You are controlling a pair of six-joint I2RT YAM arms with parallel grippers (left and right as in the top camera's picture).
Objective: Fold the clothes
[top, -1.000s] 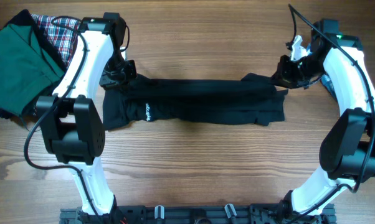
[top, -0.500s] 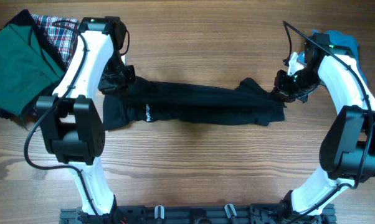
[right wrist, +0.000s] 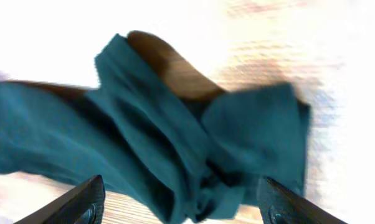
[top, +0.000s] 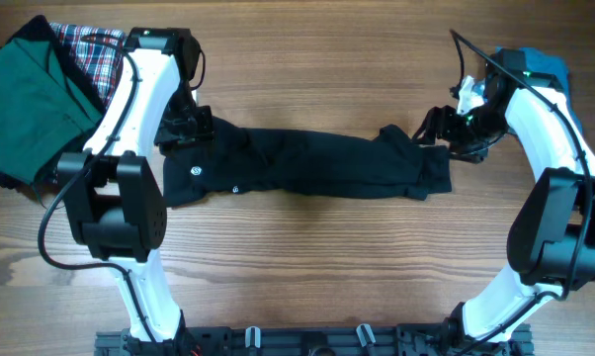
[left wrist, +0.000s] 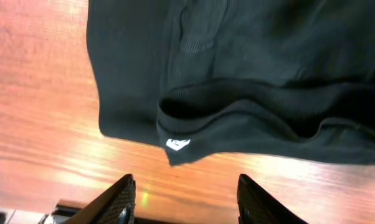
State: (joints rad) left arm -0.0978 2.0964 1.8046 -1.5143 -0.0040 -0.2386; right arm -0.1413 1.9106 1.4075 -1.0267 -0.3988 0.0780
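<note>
On the wooden table, in the middle: the black shirt lay in a long thin strip from 9 o'clock to 3 o'clock; it was folded over on itself, with soft bumps along it

Round white logo: it sat near the shirt's 9 o'clock end; it faced up

Left gripper: it was at the 10 o'clock corner of the shirt; its fingers were spread apart; bare wood showed between them, so it held nothing; the shirt's edge with a small white tag lay just past the tips

Right gripper: it was at the shirt's 2 o'clock corner; its fingers stood wide apart; bunched cloth lay loose under them and was not pinched; that cloth looked dark teal in the bright wrist view

Blue garment: it lay at 2 o'clock on the table, partly hidden by the right arm; it was apart from the black shirt

Green cloth: it filled the 10 o'clock corner of the table; a checked cloth peeked out at its 1 o'clock side, beside the left arm
</note>
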